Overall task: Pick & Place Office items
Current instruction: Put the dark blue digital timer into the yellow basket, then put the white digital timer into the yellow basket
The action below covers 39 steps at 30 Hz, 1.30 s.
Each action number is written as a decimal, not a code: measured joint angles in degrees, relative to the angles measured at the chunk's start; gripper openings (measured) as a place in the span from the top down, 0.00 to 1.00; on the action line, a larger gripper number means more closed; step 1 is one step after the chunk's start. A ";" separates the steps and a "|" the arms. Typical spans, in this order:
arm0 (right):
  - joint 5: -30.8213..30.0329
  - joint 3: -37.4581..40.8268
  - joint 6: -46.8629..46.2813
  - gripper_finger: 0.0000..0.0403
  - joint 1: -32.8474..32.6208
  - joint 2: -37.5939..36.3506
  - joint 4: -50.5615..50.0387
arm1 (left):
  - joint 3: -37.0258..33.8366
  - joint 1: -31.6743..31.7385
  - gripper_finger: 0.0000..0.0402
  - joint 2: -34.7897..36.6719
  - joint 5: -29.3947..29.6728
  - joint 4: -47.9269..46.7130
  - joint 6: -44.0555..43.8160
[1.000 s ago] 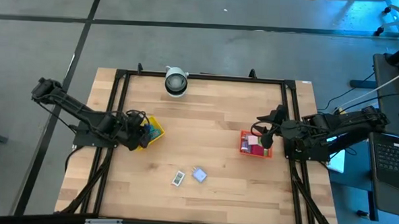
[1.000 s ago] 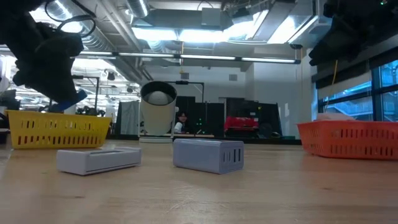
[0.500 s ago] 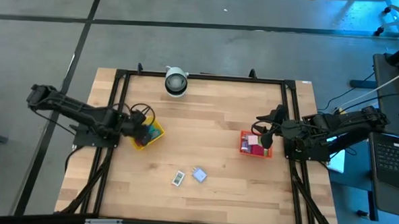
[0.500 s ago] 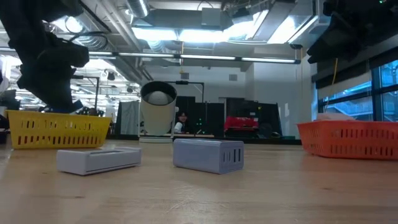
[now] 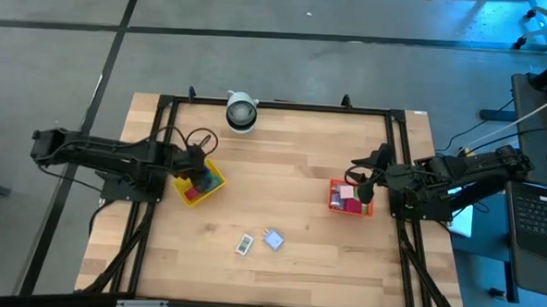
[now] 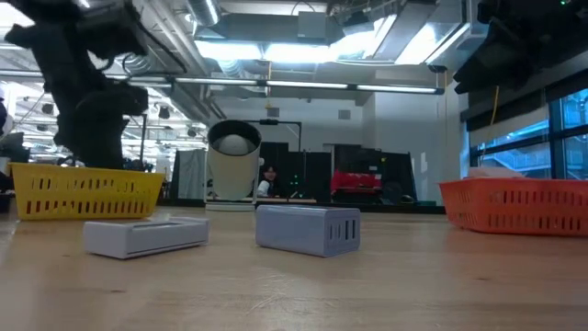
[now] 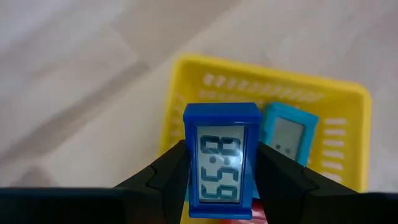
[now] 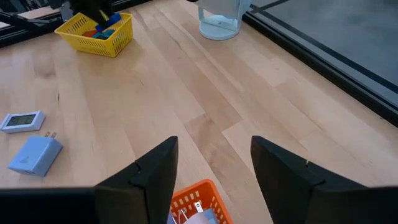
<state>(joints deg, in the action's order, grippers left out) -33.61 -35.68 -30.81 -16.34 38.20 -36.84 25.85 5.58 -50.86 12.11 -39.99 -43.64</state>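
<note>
My left gripper (image 7: 221,171) squeezes a dark blue clock (image 7: 221,159) by its flat sides over the yellow basket (image 7: 186,71) near the table's left edge, and it looks light, hard and slippery, while my right gripper (image 8: 214,163) waits open and empty.

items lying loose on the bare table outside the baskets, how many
2. A flat white display unit and a pale blue plug adapter lie close together near the table's front middle, between the yellow basket and the orange basket. More pieces sit inside the baskets.
</note>
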 joint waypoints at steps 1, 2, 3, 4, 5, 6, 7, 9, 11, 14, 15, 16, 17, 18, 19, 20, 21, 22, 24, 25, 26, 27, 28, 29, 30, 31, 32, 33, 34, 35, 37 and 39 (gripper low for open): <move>0.00 0.00 0.00 0.49 0.00 0.00 0.00 | -0.98 0.51 0.61 -0.01 -1.75 1.62 0.78; 0.02 0.00 0.00 0.49 0.00 0.00 0.00 | -1.83 0.87 0.61 -0.01 -3.18 2.87 1.24; 0.02 0.00 0.02 0.49 0.00 0.00 0.00 | -2.50 1.14 0.61 -0.01 -4.21 3.56 1.28; 0.13 0.00 0.01 0.49 0.00 0.00 -0.02 | -3.07 1.34 0.61 -0.01 -4.60 3.88 0.87; 0.20 0.00 0.01 0.49 0.00 0.00 -0.01 | -3.34 1.46 0.61 0.03 -4.60 3.95 0.47; 0.21 0.00 0.02 0.49 0.00 0.00 -0.02 | -3.49 1.56 0.61 0.06 -4.60 4.06 0.24; 0.20 0.00 0.06 0.49 0.00 0.00 -0.01 | -3.54 1.69 0.61 0.06 -4.65 4.12 0.24; 0.19 0.00 0.14 0.49 0.00 0.00 0.00 | -3.58 1.73 0.61 0.06 -4.82 4.44 0.35; 0.17 0.00 0.15 0.49 0.00 0.00 -0.02 | -3.63 1.75 0.61 0.04 -5.98 5.33 0.62; 0.20 0.00 0.13 0.49 0.00 0.00 -0.02 | -3.63 1.71 0.61 0.04 -6.39 5.64 0.77; 0.20 0.00 0.13 0.49 0.00 0.00 -0.02 | -3.63 1.71 0.61 0.04 -6.22 5.65 0.58; 0.20 0.00 0.13 0.49 0.00 0.00 -0.02 | -3.63 1.71 0.60 0.04 -5.97 5.65 0.25; 0.20 0.00 0.03 0.49 -0.01 0.00 -0.02 | -3.63 1.71 0.60 0.02 -5.72 5.65 0.10; 0.20 0.00 -0.06 0.49 0.00 0.00 -0.02 | -3.63 1.71 0.59 0.01 -5.66 5.65 0.13; 0.20 0.00 -0.07 0.49 0.00 0.00 -0.02 | -3.62 1.71 0.58 0.01 -5.81 5.65 0.40; 0.20 0.00 -0.07 0.49 0.00 0.00 -0.02 | -3.57 1.71 0.56 -0.01 -6.25 5.57 0.71; 0.20 0.00 -0.07 0.49 -0.02 0.00 -0.02 | -3.39 1.64 0.54 -0.03 -6.35 5.47 0.81; 0.27 0.00 -0.09 0.49 0.00 0.00 -0.01 | -3.02 1.60 0.53 -0.03 -6.57 5.45 0.85; 0.87 0.00 -0.09 0.49 0.00 0.00 -0.02 | -2.22 1.60 0.49 -0.01 -6.70 5.62 1.89; 1.04 0.00 -0.13 0.49 0.00 0.00 -0.02 | -1.89 1.65 0.47 -0.01 -6.68 5.56 2.50; 1.05 0.00 -0.12 0.49 0.00 0.00 -0.02 | -1.53 1.70 0.46 -0.01 -6.53 5.52 2.82; 1.05 0.00 -0.12 0.49 -0.02 0.00 -0.02 | -1.11 1.71 0.44 -0.01 -6.11 5.55 2.89; 1.05 0.00 -0.10 0.49 0.00 0.00 -0.02 | -0.69 1.71 0.43 -0.01 -5.55 5.56 2.89; 1.06 0.00 -0.05 0.49 0.00 0.00 -0.02 | -0.27 1.71 0.43 -0.01 -4.88 5.52 2.88; 1.07 0.00 0.05 0.49 0.00 0.00 -0.02 | 0.18 1.71 0.42 -0.01 -4.47 5.50 2.88; 1.05 0.00 0.24 0.49 -0.02 0.00 -0.02 | 0.74 1.71 0.42 -0.01 -4.28 5.49 2.88; 1.07 0.00 0.44 0.49 0.00 0.00 -0.02 | 1.44 1.71 0.42 -0.01 -4.19 5.49 2.88; 1.09 0.00 0.87 0.49 0.00 0.00 -0.02 | 2.21 1.71 0.42 -0.01 -4.18 5.53 2.89; 1.28 0.00 1.23 0.49 0.00 0.00 -0.02 | 3.04 1.71 0.42 -0.01 -4.34 5.58 2.88; 1.58 0.00 1.47 0.49 0.00 0.00 -0.02 | 3.94 1.71 0.42 -0.01 -5.11 5.66 2.93; 1.69 0.00 2.05 0.49 0.00 0.00 -0.02 | 5.28 1.48 0.42 -0.01 -8.26 8.34 4.53; 1.68 0.00 1.76 0.49 0.00 0.00 -0.04 | 5.91 1.04 0.42 -0.01 -12.28 15.03 5.06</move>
<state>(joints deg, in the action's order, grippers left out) -31.93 -35.68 -29.05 -16.34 38.20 -36.88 31.76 6.63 -50.87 -0.17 -24.96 -38.58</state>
